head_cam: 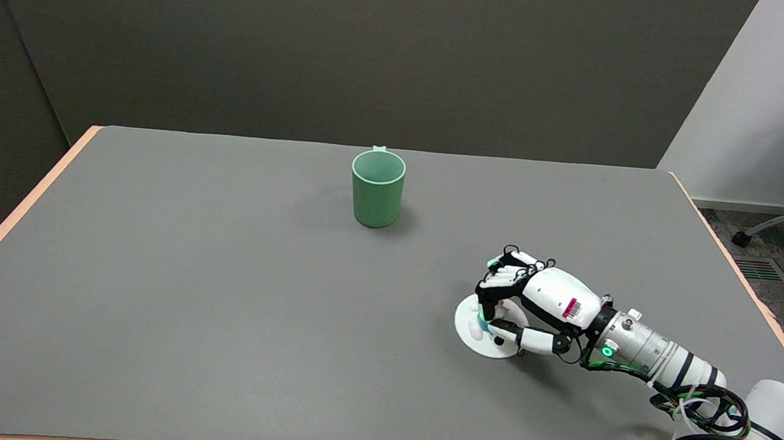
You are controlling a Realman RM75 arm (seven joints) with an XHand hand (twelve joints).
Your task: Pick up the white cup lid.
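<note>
Lid point(475, 324) (thin, light, probably stiff and slick) lies flat on desk point(216, 318); right hand point(532, 304) fingers point(499, 284) curl onto its knob, grip unclear.

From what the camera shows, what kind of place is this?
Probably a lab or office test bench: a bare grey table holds only a green cup and white lid under the right hand, with dark backdrop panels and an office-chair base nearby.

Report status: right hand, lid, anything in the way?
Right hand down on lid, fingers closing on it. Lid on table, lift unconfirmed. Green cup well clear.
</note>
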